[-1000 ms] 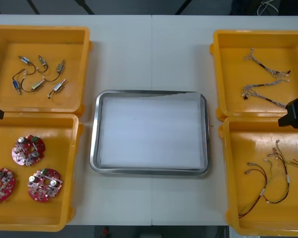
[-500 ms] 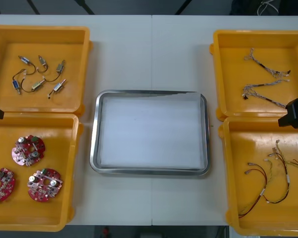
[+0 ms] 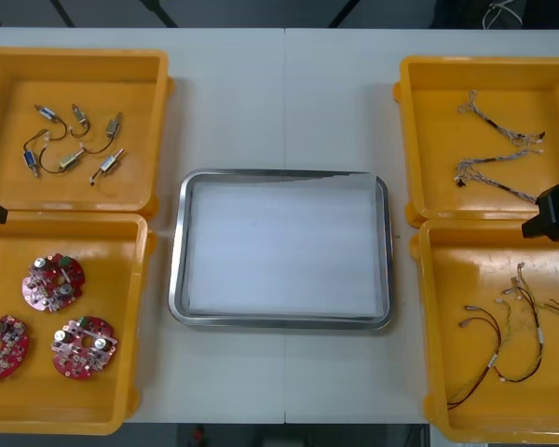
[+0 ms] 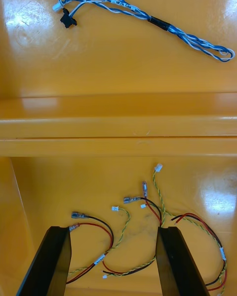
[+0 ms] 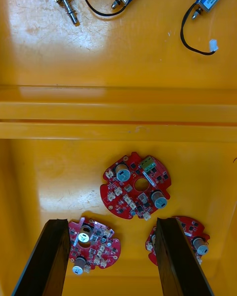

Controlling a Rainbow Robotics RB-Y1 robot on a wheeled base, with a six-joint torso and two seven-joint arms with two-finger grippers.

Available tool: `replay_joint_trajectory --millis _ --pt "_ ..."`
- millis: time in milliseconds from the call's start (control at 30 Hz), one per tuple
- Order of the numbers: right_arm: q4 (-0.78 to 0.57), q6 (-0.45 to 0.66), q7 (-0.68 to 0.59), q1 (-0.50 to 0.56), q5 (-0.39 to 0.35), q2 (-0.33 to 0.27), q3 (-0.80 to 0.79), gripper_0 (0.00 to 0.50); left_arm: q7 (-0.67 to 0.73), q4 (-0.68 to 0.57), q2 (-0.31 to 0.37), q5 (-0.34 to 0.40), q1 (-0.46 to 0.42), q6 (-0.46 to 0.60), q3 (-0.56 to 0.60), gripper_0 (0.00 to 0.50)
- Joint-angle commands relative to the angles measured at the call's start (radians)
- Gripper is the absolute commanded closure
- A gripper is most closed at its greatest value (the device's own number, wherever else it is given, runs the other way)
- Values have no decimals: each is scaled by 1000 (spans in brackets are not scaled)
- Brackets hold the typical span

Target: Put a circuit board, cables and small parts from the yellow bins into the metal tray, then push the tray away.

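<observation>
- Four yellow plastic bins (image 3: 158, 130) are sitting on the light bench (image 3: 279, 93), two at each side. One rectangular shiny metal tray (image 3: 177, 251), white inside and holding nothing, is lying between them.
- Six small metal parts (image 3: 72, 158) are lying in the far left bin, some trailing thin black leads.
- Three round red circuit boards (image 3: 53, 282) are lying flat in the near left bin, apart from one another.
- Two twisted blue and white cables (image 3: 498, 126) are lying in the far right bin.
- Thin red, yellow and black cables (image 3: 503, 354) are lying tangled in the near right bin; I cannot tell how many there are.
- The left gripper (image 5: 112, 221) is hovering over the near left bin, its jaws standing wide apart and gripping nothing. One board is lying just beyond the fingers, and each of the other two is lying partly behind a finger.
- The right gripper (image 4: 111, 229) is hovering over the near right bin, its jaws also standing wide apart and gripping nothing. The tangled cables are lying between and around the fingers.
</observation>
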Motion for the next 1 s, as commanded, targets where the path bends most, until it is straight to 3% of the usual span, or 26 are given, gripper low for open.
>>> replay_joint_trajectory --millis 33,300,533,1000 --pt "-8 7 -23 -17 6 5 -26 0 48 -20 5 -10 -39 -9 12 0" --pt "3 7 9 11 17 3 -4 0 48 -22 19 -9 -33 -6 1 0" --pt "3 -28 181 57 48 -73 94 0 71 4 30 11 -33 -4 -1 0" --pt "3 -68 442 160 68 -126 151 0 96 138 30 43 -33 12 2 0"
